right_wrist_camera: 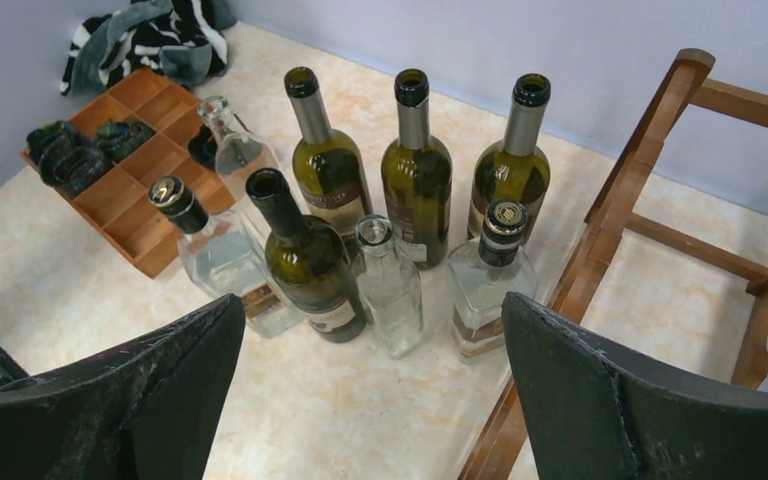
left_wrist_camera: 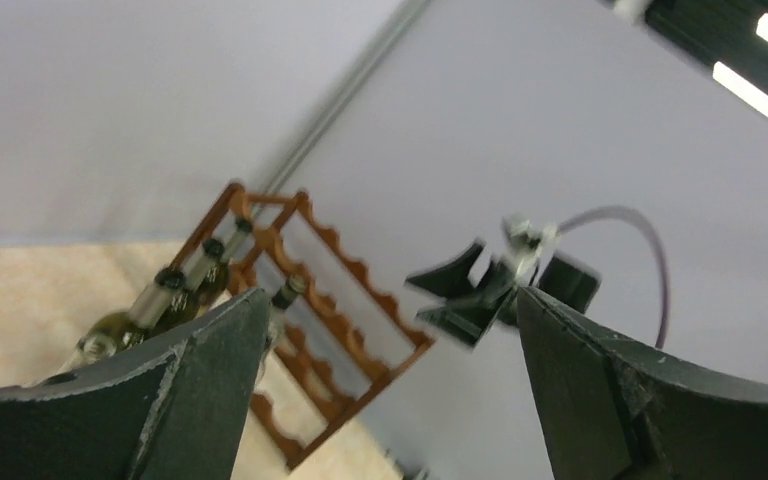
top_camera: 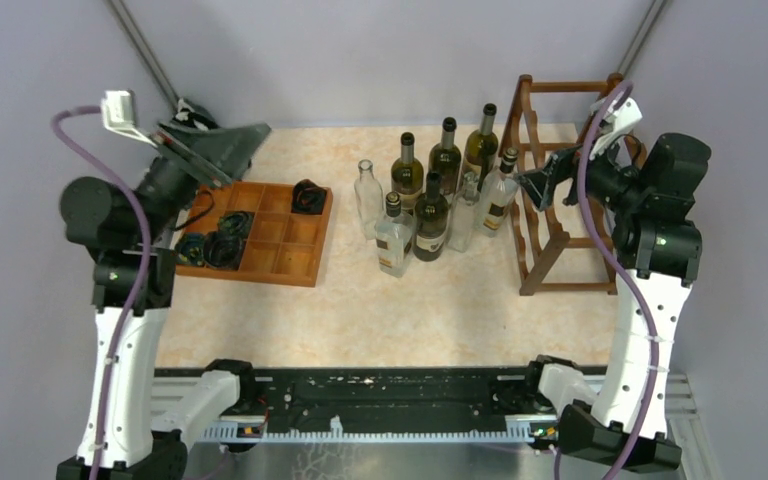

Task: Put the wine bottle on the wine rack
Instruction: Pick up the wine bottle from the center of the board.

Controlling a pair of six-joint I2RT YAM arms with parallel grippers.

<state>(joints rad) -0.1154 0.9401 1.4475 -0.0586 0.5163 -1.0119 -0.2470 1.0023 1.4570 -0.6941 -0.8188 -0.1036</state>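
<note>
Both claws are spread and empty: the left claw (top_camera: 222, 150) hangs over the tray (top_camera: 295, 262) at the table's left edge, the right claw (top_camera: 550, 182) beside the rack (top_camera: 545, 262) at the far right corner. The bottles (top_camera: 430, 215) stand clustered beside the bare rack. It's the reach stage. Next, the right claw likely must close on one bottle without toppling its neighbours.

I could read no text, brand or number. Paper labels stood on the green wine bottle (right_wrist_camera: 508, 185) near the wine rack (right_wrist_camera: 612, 215) and on the clear bottle (right_wrist_camera: 488, 295) just beside that rack, but their print was too small and blurred for me.
</note>
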